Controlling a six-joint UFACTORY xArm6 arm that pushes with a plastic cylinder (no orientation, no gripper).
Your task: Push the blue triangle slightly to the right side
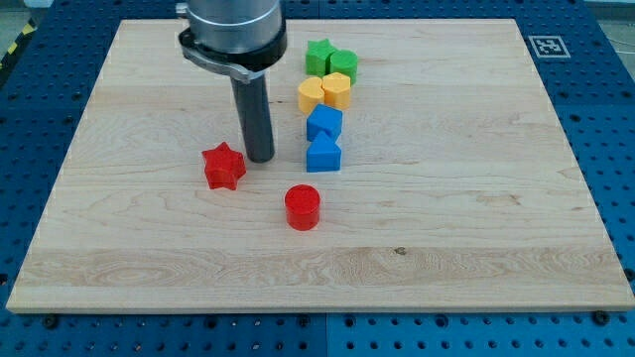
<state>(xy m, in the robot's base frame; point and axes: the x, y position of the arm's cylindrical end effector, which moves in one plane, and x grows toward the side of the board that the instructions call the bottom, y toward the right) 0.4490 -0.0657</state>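
Tip (260,159) sits bare, touching nothing, between red star (224,166) and blue triangle (323,155), on the triangle's left, placed for a rightward shove.

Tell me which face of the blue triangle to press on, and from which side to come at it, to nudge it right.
Press the blue triangle on its left face, coming from the view's left. My tip already stands just left of it, about level, with a small gap. The face looks low and flat, so a centred push should slide it straight. The other blue block sits close above, so stay low on the face.
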